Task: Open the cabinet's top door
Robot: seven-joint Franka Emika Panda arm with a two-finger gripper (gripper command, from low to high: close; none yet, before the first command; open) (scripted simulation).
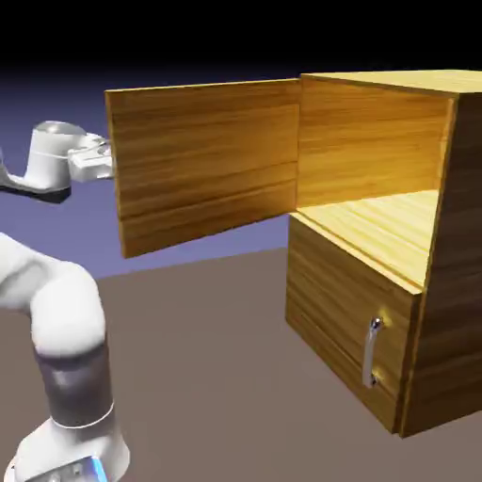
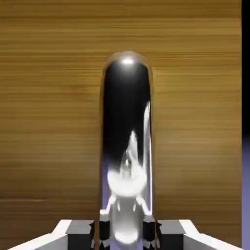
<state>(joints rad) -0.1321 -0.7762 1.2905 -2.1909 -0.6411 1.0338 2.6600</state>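
The wood-grain cabinet (image 1: 452, 282) stands at the exterior view's right. Its top door (image 1: 202, 160) is swung wide open to the left, so its inner face shows and the upper compartment lies open. My gripper (image 1: 102, 158) is at the door's far free edge, its fingers hidden behind the panel. In the hand view the door's shiny silver handle (image 2: 126, 146) rises large between my finger pads (image 2: 100, 229), with the door's wood (image 2: 49, 122) filling the background. The gripper is shut on the handle.
The lower door (image 1: 339, 320) is closed, with its short silver handle (image 1: 372, 353) facing front. My white arm (image 1: 56, 320) rises at the lower left. The grey-brown table (image 1: 216, 377) stretches between arm and cabinet.
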